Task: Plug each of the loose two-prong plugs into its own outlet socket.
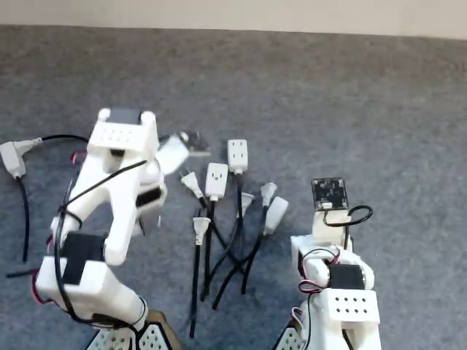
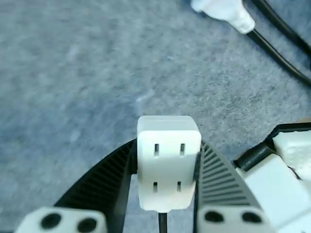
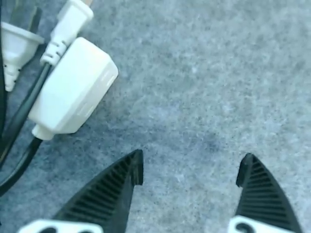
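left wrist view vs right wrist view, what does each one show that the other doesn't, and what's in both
Left wrist view: the left pincer shut on a white socket, its slots facing the camera, and one plug farther off.
Right wrist view: the right pincer open over bare carpet, with a loose socket and two plugs lying beside it.
Both: grey carpet and black cords.
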`<move>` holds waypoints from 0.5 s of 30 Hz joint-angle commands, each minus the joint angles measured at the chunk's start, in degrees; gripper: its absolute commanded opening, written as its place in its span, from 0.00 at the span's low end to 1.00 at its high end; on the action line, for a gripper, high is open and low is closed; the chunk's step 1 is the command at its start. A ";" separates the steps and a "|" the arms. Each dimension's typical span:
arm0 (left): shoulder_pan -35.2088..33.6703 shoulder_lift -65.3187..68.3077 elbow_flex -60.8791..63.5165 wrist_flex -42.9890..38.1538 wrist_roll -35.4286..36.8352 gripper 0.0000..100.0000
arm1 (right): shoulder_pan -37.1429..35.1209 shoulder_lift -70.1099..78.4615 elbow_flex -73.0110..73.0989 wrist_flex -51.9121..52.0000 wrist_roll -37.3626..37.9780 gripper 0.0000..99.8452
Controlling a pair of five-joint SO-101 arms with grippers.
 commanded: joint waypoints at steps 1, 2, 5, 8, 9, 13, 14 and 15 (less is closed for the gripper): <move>-0.04 -5.14 12.00 -12.13 -0.88 0.00 | -0.57 -0.75 -0.75 -1.27 -0.18 0.30; 0.31 -5.58 15.52 -16.62 -0.88 0.00 | -0.57 -0.75 -0.75 -1.27 -0.18 0.30; 0.66 -5.67 24.66 -30.15 -0.97 0.01 | -0.57 -0.75 -0.75 -1.27 -0.18 0.30; 1.63 -6.20 30.55 -38.42 -0.97 0.01 | -0.57 -0.75 -0.75 -1.36 -0.18 0.30; 1.80 -6.29 30.81 -38.07 -0.97 0.01 | -0.57 -0.75 -0.75 -1.36 -0.18 0.30; 2.42 -5.93 29.93 -34.02 -0.97 0.01 | -0.57 -0.75 -0.75 -1.36 -0.18 0.30; 2.59 -6.20 29.93 -33.23 -0.88 0.03 | -0.57 -0.75 -0.75 -1.36 -0.18 0.30; 2.59 -6.37 29.58 -31.82 -0.79 0.05 | -0.57 -0.75 -0.75 -1.36 -0.18 0.30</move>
